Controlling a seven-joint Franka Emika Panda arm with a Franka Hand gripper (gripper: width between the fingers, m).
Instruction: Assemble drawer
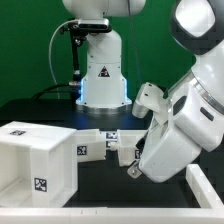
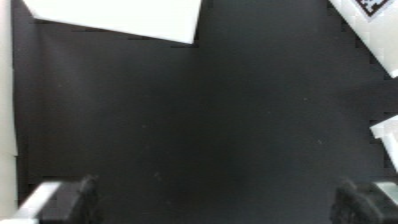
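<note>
The large white casing (image 1: 35, 160) with tags stands at the exterior view's lower left. A smaller white tagged box, the drawer (image 1: 94, 147), sits on the black table just to its right. My gripper (image 1: 130, 167) hangs low over the table right of the drawer and touches nothing. In the wrist view my gripper (image 2: 217, 203) is open and empty, its dark fingers (image 2: 63, 200) wide apart over bare black table. The corner of a white part (image 2: 125, 18) shows ahead of the fingers; I cannot tell which part it is.
A long white flat piece (image 1: 205, 195) lies at the exterior view's lower right, under the arm. The robot base (image 1: 103, 75) stands at the back middle. Slivers of white parts (image 2: 386, 130) show at the wrist view's edges.
</note>
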